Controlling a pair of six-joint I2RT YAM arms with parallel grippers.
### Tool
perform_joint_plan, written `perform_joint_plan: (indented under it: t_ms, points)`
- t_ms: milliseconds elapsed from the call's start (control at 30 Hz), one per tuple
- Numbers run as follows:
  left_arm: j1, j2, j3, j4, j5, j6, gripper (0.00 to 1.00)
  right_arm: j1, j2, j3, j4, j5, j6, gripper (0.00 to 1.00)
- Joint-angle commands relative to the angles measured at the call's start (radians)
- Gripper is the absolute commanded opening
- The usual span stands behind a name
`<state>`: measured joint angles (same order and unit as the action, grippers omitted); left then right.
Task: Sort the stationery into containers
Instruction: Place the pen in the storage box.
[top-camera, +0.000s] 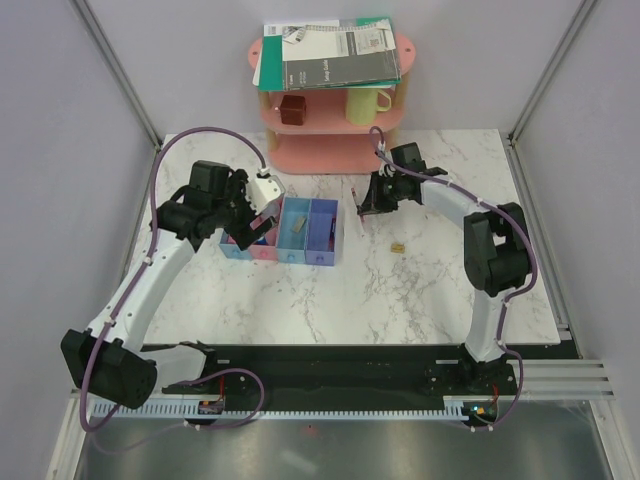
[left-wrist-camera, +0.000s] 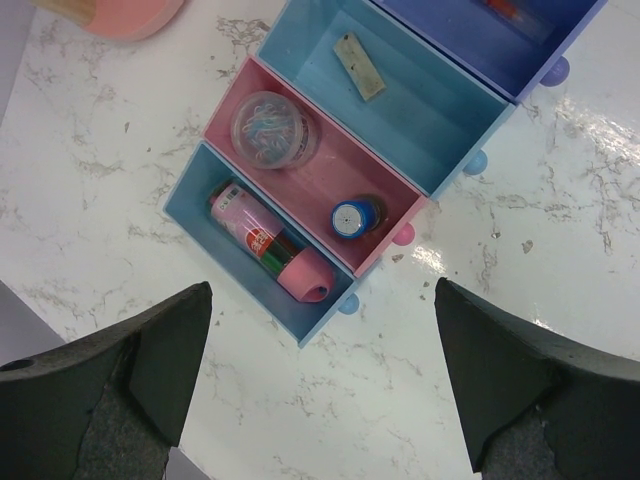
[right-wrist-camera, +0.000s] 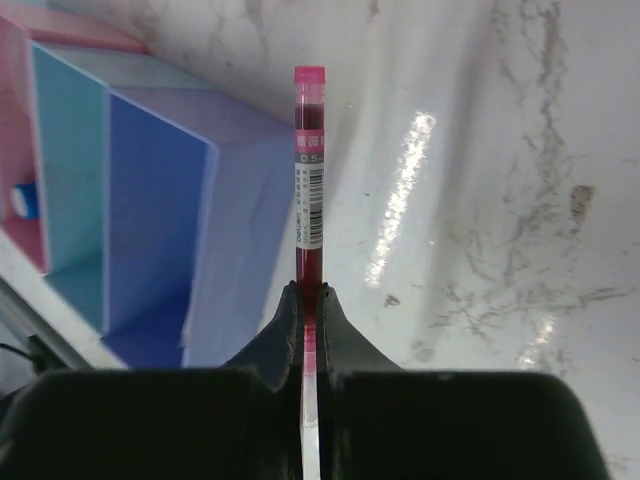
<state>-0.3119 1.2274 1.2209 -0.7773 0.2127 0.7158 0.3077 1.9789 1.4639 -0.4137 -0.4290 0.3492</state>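
Four joined containers (top-camera: 322, 235) sit mid-table. The blue tray (left-wrist-camera: 190, 190) holds a pink cylinder (left-wrist-camera: 270, 245). The pink tray (left-wrist-camera: 330, 170) holds a round disc of clips (left-wrist-camera: 272, 130) and a blue-capped tube (left-wrist-camera: 353, 218). A tan block (left-wrist-camera: 359, 66) lies in the light blue tray (left-wrist-camera: 430, 110). My left gripper (left-wrist-camera: 322, 290) hovers open over the trays' near end, holding nothing. My right gripper (right-wrist-camera: 310, 295) is shut on a thin red pen (right-wrist-camera: 309, 170), just right of the violet-blue tray (right-wrist-camera: 155, 220). Another small tan block (top-camera: 397, 246) lies loose on the marble.
A pink shelf rack (top-camera: 330, 135) stands at the back with grey-green notebooks (top-camera: 330, 55) on top, and a yellow mug (top-camera: 365, 100) and brown cube (top-camera: 293, 108) inside. Grey walls close in left and right.
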Motion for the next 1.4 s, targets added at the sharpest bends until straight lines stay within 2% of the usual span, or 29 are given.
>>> perform_joint_plan:
  t_ms: [0,167,367,833,1300,1367]
  points:
    - [-0.006,-0.043,0.005,0.0,0.005,0.01,1.0,0.007,-0.048,0.001,0.208,-0.152,0.21,0.0]
    - [-0.007,-0.049,0.003,-0.01,-0.009,0.019,1.0,0.048,-0.057,-0.025,0.352,-0.139,0.312,0.0]
    - [-0.007,-0.046,0.011,-0.011,-0.004,0.017,1.0,0.128,-0.069,-0.037,0.391,-0.064,0.359,0.0]
    - [-0.007,-0.068,-0.001,-0.014,0.001,0.031,1.0,0.165,-0.138,-0.203,0.406,0.033,0.324,0.0]
    - [-0.007,-0.06,0.017,-0.02,-0.003,0.03,1.0,0.22,-0.107,-0.205,0.435,0.045,0.301,0.0]
    - [-0.007,-0.06,0.015,-0.02,-0.001,0.031,1.0,0.223,-0.109,-0.203,0.435,0.044,0.294,0.05]
